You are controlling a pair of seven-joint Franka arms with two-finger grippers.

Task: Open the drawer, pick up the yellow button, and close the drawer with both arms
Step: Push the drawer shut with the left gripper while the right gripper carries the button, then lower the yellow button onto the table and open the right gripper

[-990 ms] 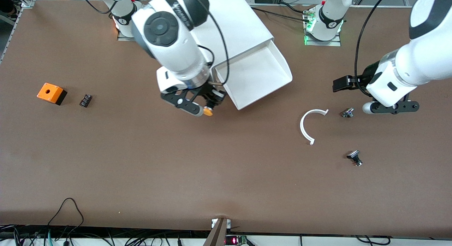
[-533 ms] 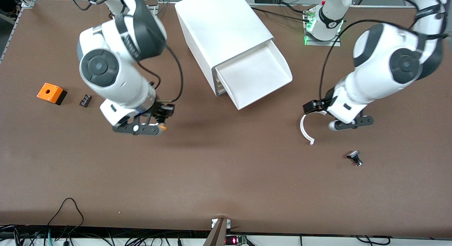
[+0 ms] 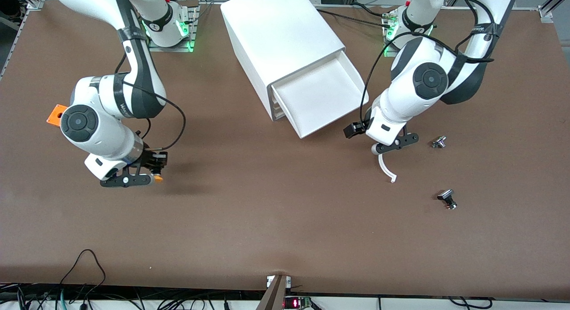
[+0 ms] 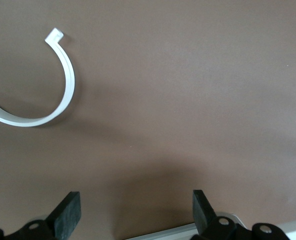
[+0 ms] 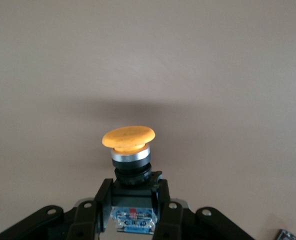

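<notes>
Two small parts [image 3: 439, 142] near white curved strip [image 3: 385, 166], orange box [image 3: 56, 114]

Both arms [image 3: 111, 123] wear glossy white shells with dark grey joint bands and round grey caps. Black cables loop along each. Each black tool [image 3: 133, 178] shows small silver screws; band lettering is probably a maker's name.

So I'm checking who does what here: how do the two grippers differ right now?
The right gripper is shut on the button, over bare table toward the right arm's end; the left gripper is open and holds nothing. The left gripper hangs over the white curved strip, beside the open drawer. Both are black two-finger grippers pointing down.
</notes>
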